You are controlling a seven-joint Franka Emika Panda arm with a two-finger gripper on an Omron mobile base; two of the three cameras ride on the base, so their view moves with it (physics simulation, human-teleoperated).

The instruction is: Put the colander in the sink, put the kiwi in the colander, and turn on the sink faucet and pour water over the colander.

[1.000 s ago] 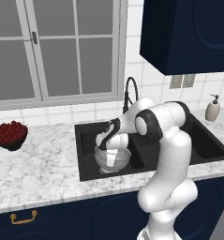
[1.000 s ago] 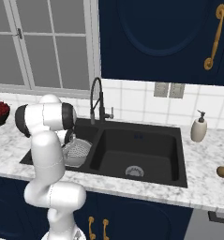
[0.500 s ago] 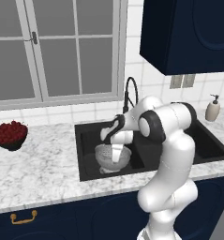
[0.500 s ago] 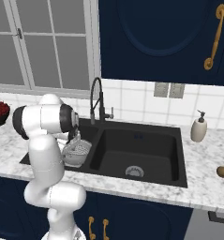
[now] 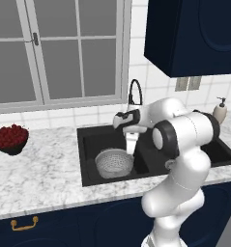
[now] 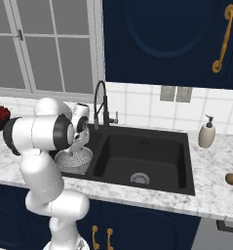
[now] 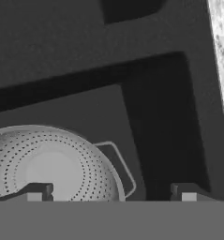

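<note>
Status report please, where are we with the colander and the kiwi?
Gripper open, just above the colander's rim. Colander sitting in the sink, left basin, empty. Kiwi on the counter right of the sink. Nothing in the way.

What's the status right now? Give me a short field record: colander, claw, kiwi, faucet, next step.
colander: upright in the left basin of the sink, colander empty
claw: claw open, above the colander's right rim, holding nothing
kiwi: kiwi on the counter right of the sink, near the front edge
sink faucet: sink faucet behind the basin divider, no water visible
step done: colander placed
next step: likely fetch the kiwi
</note>
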